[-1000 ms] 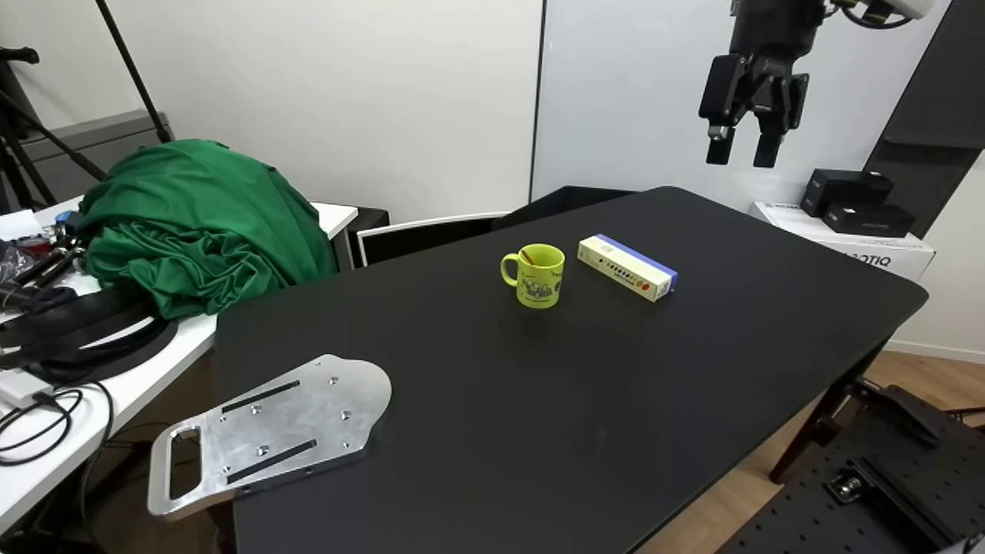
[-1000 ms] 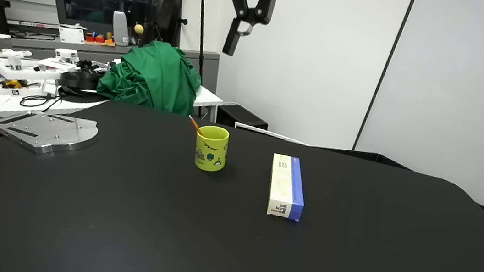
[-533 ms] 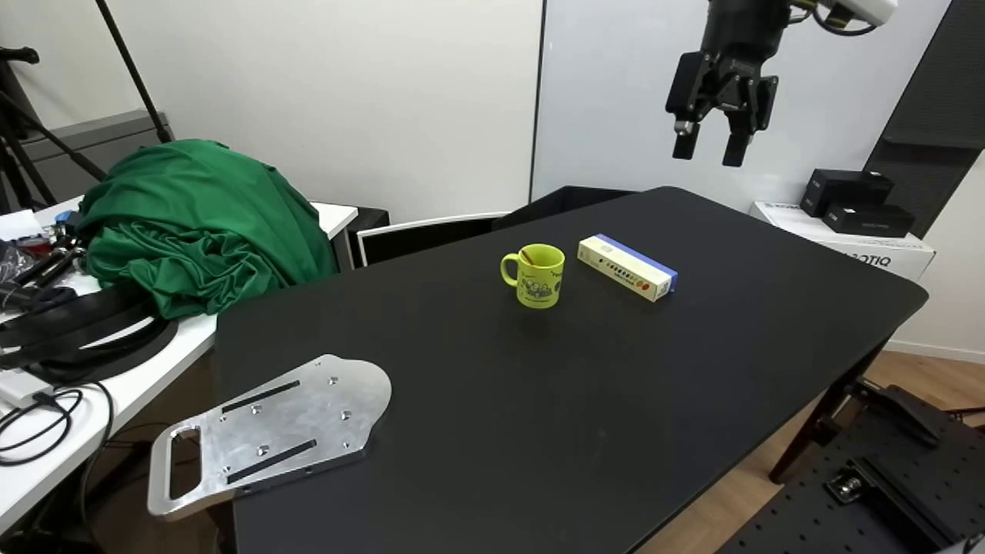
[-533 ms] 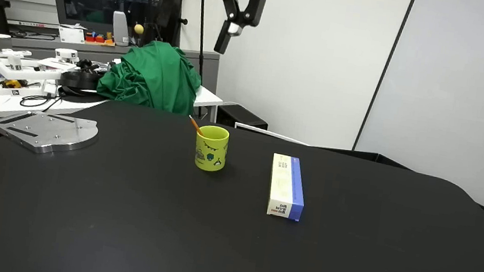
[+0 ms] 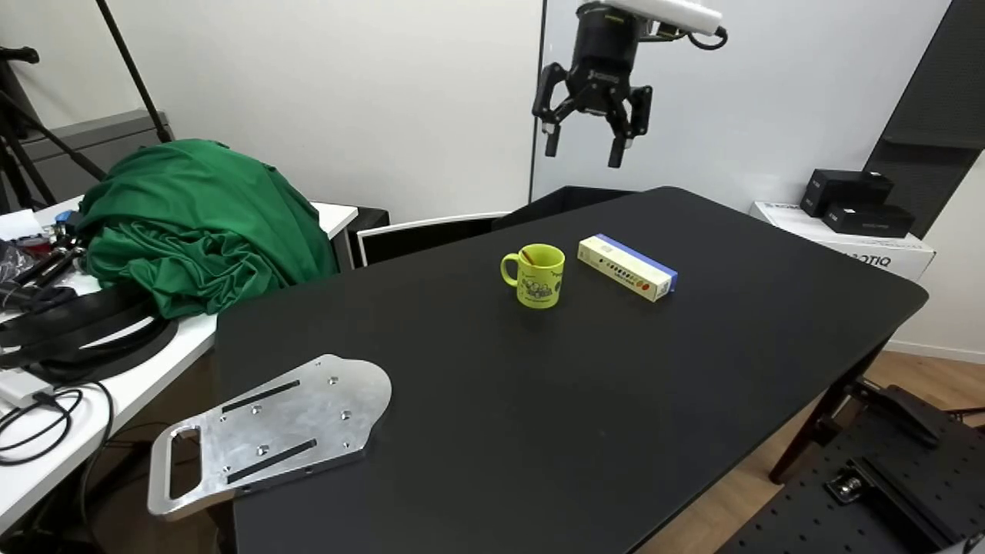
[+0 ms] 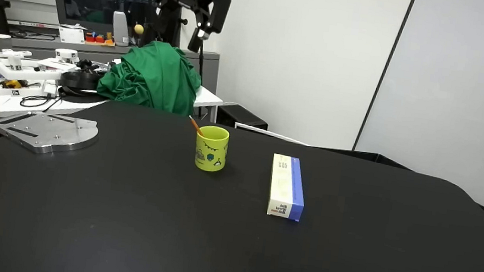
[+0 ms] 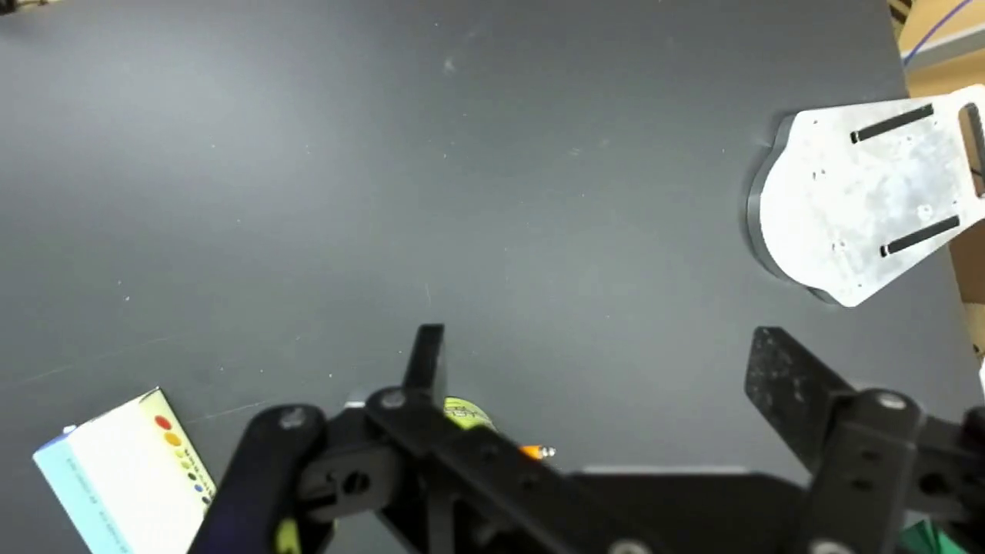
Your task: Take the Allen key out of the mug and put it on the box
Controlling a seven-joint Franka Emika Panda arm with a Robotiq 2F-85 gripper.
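Found moved since the earlier frame: the gripper (image 5: 583, 150), carried towards 9 o'clock in an exterior view and turned somewhat.

Could not make out any Allen key; could see only part of the inside of the mug (image 6: 211, 155). Located there just an orange pencil (image 6: 195, 125), set aslant, upper end clear of the rim and pointing between 10 and 11 o'clock in an exterior view. Judged to be the item for removal. Logged the box (image 6: 282, 178) near the mug but apart from it, at about 4 o'clock in an exterior view. Noted the gripper high above the table (image 5: 462, 431), well apart from the mug, at about 1 o'clock from it in an exterior view, with the plate (image 5: 296, 419) well off at 8 o'clock. Observed fingers (image 7: 796, 385) spread wide, with nothing between them. Seen in the wrist view: pencil tip at 7 o'clock from the gap.

Judged step in hand: approach to the pencil. Centre over the exposed end before descending, set the jaws to close across the slant, stop short of the rim, squeeze lightly. Draw out along the slant, so as not to tip the mug. Clear the rim before crossing to the box; lay lengthwise and release low, against rolling off.
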